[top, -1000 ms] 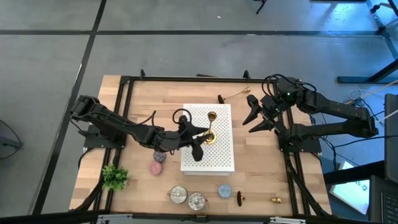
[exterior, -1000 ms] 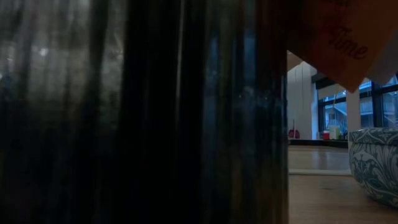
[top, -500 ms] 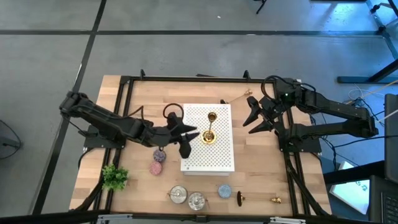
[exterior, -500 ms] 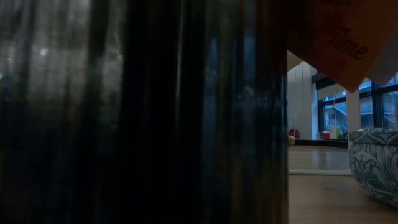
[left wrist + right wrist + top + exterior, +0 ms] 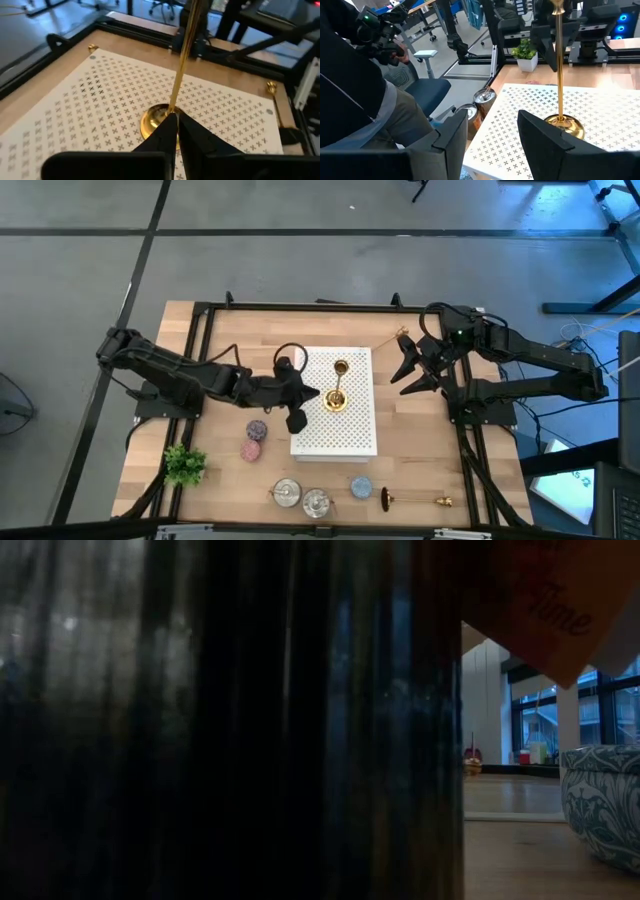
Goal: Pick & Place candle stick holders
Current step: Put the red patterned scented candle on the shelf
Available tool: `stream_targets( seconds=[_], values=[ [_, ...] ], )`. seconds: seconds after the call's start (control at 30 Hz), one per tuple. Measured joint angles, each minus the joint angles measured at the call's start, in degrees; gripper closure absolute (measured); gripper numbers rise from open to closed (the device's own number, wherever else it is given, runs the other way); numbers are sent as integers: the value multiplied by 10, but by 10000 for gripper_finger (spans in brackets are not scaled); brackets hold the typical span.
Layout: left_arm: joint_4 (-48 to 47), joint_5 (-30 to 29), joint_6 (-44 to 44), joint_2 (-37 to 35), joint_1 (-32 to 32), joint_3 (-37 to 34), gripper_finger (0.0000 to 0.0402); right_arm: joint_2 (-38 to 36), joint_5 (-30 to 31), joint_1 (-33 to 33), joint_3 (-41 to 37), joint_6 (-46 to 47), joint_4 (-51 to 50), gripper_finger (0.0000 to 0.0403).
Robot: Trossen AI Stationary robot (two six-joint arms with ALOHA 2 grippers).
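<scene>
One gold candle stick holder (image 5: 337,387) stands upright by its round base (image 5: 154,121) on the white perforated board (image 5: 350,435). My left gripper (image 5: 308,396) (image 5: 176,131) is shut just left of that base, apart from it in the high view. A second holder (image 5: 390,338) lies on its side on the wood beyond the board's far right corner. A third (image 5: 415,500) lies near the front edge. My right gripper (image 5: 410,370) (image 5: 495,135) hangs open to the right of the board, with nothing between its fingers.
Pink (image 5: 251,450), purple (image 5: 257,429) and blue (image 5: 361,487) discs, two glass pots (image 5: 300,498) and a small green plant (image 5: 184,464) sit along the near left. A dark object fills most of the low view, with a patterned bowl (image 5: 605,800) at its right. A person sits at the near side of the table.
My left gripper has let go of the upright holder, drawn back toward the table's left edge and shut. The holder stays standing on the white board.
</scene>
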Motion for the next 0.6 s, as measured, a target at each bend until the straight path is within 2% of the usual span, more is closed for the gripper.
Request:
stream_targets(
  seconds=[0.13,0.37,0.47,0.6],
  values=[
    [26,18,8,4,23,0,395,0,1,0,0,0,0,226],
    [32,123,-8,3,44,0,397,0,1,0,0,0,-9,226],
    [10,110,-11,3,47,0,390,0,3,0,0,0,-15,226],
    [-14,30,-99,-1,47,0,388,0,31,0,0,18,-25,226]
  ],
)
